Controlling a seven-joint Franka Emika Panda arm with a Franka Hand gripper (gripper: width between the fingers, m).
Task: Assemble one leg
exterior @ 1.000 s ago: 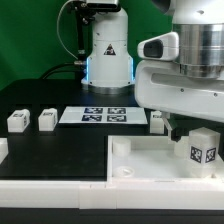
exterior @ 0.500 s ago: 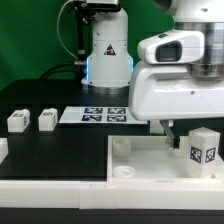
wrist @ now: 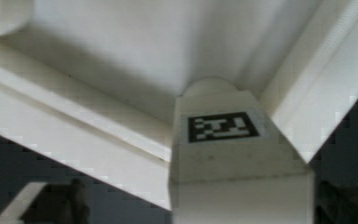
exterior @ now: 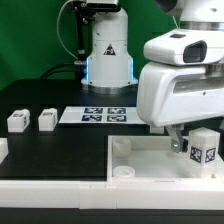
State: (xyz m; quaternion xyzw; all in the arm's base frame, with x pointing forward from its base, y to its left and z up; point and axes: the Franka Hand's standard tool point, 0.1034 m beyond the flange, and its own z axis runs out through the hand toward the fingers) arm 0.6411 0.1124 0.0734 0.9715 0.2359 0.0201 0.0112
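Turned in place since earlier frame — gripper [exterior: 192,140] closed on tagged leg [exterior: 203,147], held upright over white tabletop panel [exterior: 150,162]; two spare legs [exterior: 17,121] at 9 o'clock.

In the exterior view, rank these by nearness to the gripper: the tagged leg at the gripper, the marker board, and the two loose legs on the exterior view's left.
1. The leg, right at the gripper, far right.
2. The marker board, centre of the table.
3. The inner loose leg, left.
4. The outer loose leg, far left.
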